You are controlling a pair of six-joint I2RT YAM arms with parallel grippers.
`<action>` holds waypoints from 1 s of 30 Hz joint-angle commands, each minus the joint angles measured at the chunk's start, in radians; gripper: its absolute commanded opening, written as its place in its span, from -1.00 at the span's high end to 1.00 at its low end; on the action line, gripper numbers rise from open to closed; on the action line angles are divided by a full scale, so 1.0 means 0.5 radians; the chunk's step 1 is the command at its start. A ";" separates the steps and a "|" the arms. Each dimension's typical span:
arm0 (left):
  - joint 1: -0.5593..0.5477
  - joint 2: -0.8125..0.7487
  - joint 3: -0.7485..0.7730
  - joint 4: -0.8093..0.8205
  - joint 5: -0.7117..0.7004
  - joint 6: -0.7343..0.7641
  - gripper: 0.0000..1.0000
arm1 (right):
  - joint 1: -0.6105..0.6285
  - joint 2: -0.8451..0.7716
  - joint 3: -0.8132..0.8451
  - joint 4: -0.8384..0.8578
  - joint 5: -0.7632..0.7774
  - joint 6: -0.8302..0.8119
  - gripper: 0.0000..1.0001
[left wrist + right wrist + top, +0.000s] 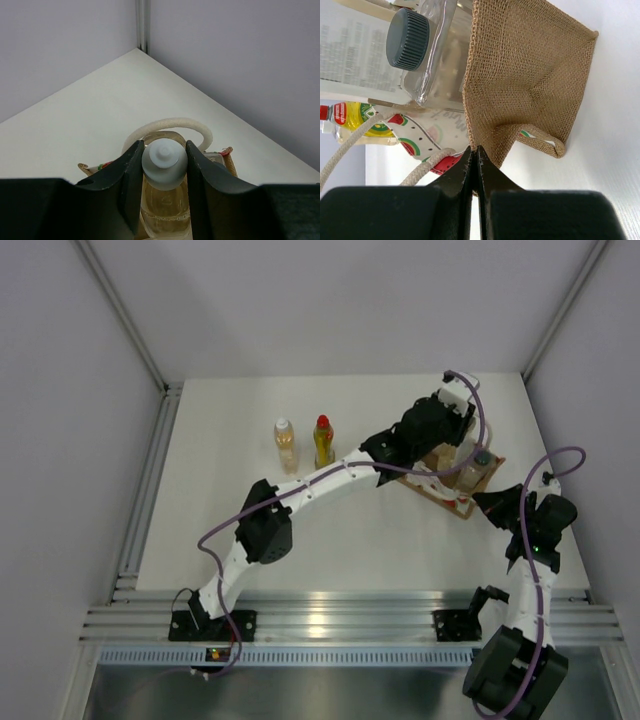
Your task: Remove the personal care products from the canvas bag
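The canvas bag [452, 486] stands at the right of the table. Above it, my left gripper [164, 150] is shut on the white cap of an amber bottle [164, 161], whose body hangs between the fingers. A looped white handle [172, 122] curves just behind the cap. My right gripper [475, 152] is shut on the brown side edge of the bag [530, 75]. A clear bottle with a dark grey cap [407, 40] sticks out of the bag's mouth. An amber bottle [285, 445] and a yellow bottle with a red cap [323, 440] stand on the table left of the bag.
Grey walls close in the table [220, 530] on three sides, and the bag sits close to the right wall. A metal rail [350, 615] runs along the near edge by the arm bases. The left arm [320, 485] reaches across the middle of the table.
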State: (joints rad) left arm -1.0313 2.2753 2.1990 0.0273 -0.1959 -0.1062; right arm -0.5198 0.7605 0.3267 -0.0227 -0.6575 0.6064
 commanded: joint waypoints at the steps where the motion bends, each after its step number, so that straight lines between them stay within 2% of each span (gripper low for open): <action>1: -0.005 -0.405 0.139 0.344 -0.099 0.068 1.00 | 0.015 0.013 -0.012 -0.016 -0.001 -0.016 1.00; 9: -0.002 -0.596 0.078 0.261 -0.286 0.194 1.00 | 0.015 0.013 -0.012 -0.016 0.002 -0.019 0.99; 18: 0.117 -0.952 -0.271 0.194 -0.565 0.252 1.00 | 0.015 0.010 -0.006 -0.016 0.002 -0.022 0.99; 23: 0.258 -1.114 -0.437 0.120 -0.648 0.219 1.00 | 0.015 0.010 -0.006 -0.016 0.008 -0.022 1.00; 30: 0.492 -1.194 -0.768 0.123 -0.541 -0.063 1.00 | 0.015 0.004 -0.012 -0.019 0.011 -0.032 1.00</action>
State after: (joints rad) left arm -0.8135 1.7550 1.8400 -0.0593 -0.4801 -0.0650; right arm -0.5198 0.7605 0.3267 -0.0231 -0.6571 0.6060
